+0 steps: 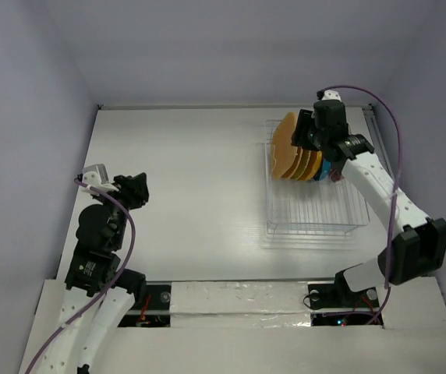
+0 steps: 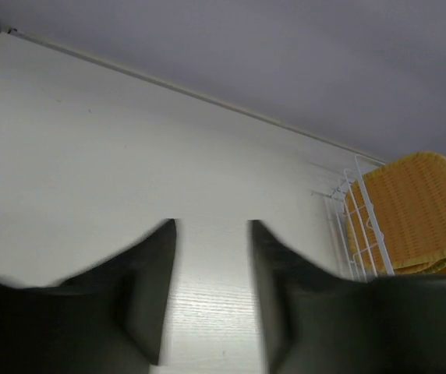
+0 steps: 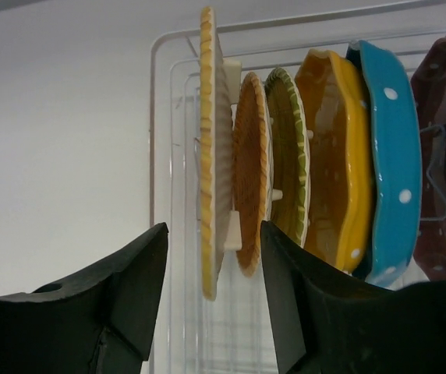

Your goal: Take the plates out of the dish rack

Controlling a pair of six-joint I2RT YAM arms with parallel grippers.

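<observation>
The white wire dish rack (image 1: 316,214) stands at the right of the table. Several plates stand on edge in its far end: a tan woven plate (image 1: 288,144) outermost, then more behind it. In the right wrist view they show as a tan plate (image 3: 207,156), a second tan one (image 3: 250,171), a green-rimmed one (image 3: 289,156), an orange one (image 3: 332,156), a blue dotted one (image 3: 391,156) and a dusty red one (image 3: 445,156). My right gripper (image 3: 214,226) is open, its jaws either side of the first tan plate's edge, not touching it. My left gripper (image 1: 136,187) is open and empty, far left.
In the left wrist view my left gripper (image 2: 211,234) hangs over bare white table, with the rack's end (image 2: 348,226) and a tan plate (image 2: 414,210) at the right. The near half of the rack holds nothing. Grey walls enclose the table.
</observation>
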